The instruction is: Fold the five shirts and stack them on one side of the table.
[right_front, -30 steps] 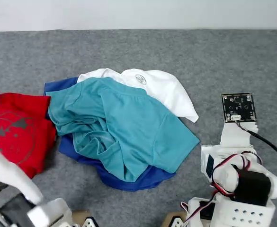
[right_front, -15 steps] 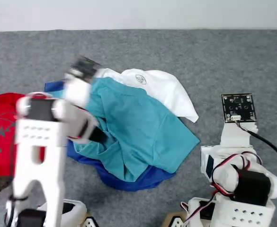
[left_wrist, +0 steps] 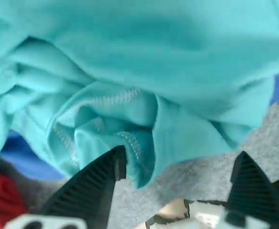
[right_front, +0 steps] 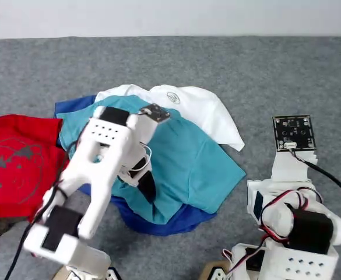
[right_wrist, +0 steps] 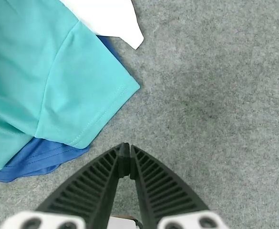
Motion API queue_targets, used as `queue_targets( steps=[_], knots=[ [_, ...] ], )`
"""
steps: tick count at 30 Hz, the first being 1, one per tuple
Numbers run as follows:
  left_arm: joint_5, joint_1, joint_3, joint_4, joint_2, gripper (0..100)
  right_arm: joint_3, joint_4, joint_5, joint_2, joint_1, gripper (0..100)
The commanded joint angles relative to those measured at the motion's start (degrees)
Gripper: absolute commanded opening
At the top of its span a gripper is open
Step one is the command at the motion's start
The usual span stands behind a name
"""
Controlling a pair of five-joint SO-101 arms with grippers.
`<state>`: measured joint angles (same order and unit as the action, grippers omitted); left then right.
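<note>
Centre of the high view: a loose pile of shirts. Teal shirt [right_front: 193, 157] lies on top, crumpled. Blue shirt [right_front: 176, 221] is under it, its edge showing along the lower side. White shirt [right_front: 199, 108] is partly beneath, toward the upper right. Red shirt [right_front: 18, 163] sits at the left edge, against the pile. Left arm hangs over the teal shirt, left gripper [left_wrist: 180, 162] spread wide just above bunched folds, gripping nothing. Right gripper [right_wrist: 125, 160] is pressed together and empty over bare grey table [right_wrist: 215, 95], beside the teal sleeve.
</note>
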<state>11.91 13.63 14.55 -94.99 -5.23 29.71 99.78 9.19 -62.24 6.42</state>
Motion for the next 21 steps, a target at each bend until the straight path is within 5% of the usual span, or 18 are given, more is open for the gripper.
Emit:
queue_targets(
  steps=[1, 9, 18, 21],
  knots=[
    [-0.5, 0.2, 0.0, 3.5, -4.2, 35, -3.2, 0.8, 0.5, -0.4, 0.3, 0.9],
    [-0.7, 0.2, 0.0, 4.4, -17.6, 33, -3.2, 0.8, 0.5, -0.4, 0.3, 0.9],
    [-0.3, 0.1, -0.1, 8.8, -20.2, 2, -3.2, 0.8, 0.5, -0.4, 0.3, 0.9],
    [-0.7, -1.7, 0.0, 8.5, -16.1, 1, -3.3, 0.8, 0.5, -0.4, 0.3, 0.9]
  ],
)
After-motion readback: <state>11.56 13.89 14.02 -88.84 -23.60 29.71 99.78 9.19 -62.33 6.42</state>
